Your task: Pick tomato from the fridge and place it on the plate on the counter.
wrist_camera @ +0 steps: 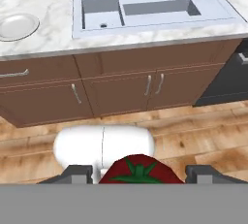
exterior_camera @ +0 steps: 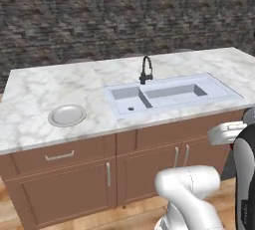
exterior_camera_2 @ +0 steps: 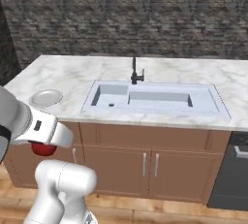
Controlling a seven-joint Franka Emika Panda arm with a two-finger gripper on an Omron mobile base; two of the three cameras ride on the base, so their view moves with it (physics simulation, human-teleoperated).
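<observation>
In the hand view the red tomato (wrist_camera: pixel 140 168) with its green stem star sits between the two dark fingertips (wrist_camera: pixel 77 173), and my gripper (wrist_camera: pixel 140 176) is shut on it. From the right base view the tomato (exterior_camera_2: pixel 42 148) hangs under my white hand, in front of the cabinet doors and below the counter top. The pale round plate (exterior_camera: pixel 66 115) lies on the left part of the marble counter (exterior_camera: pixel 40 87), near its front edge; it is also the plate (exterior_camera_2: pixel 46 97) and the plate (wrist_camera: pixel 17 25). The fridge is out of view.
An inset sink (exterior_camera: pixel 169 94) with a black faucet (exterior_camera: pixel 145 69) takes the counter's middle and right. Brown cabinet doors and a drawer (exterior_camera: pixel 60 155) face me below. A dark appliance front (exterior_camera_2: pixel 232 169) stands right of the cabinets. Wooden floor lies between me and the island.
</observation>
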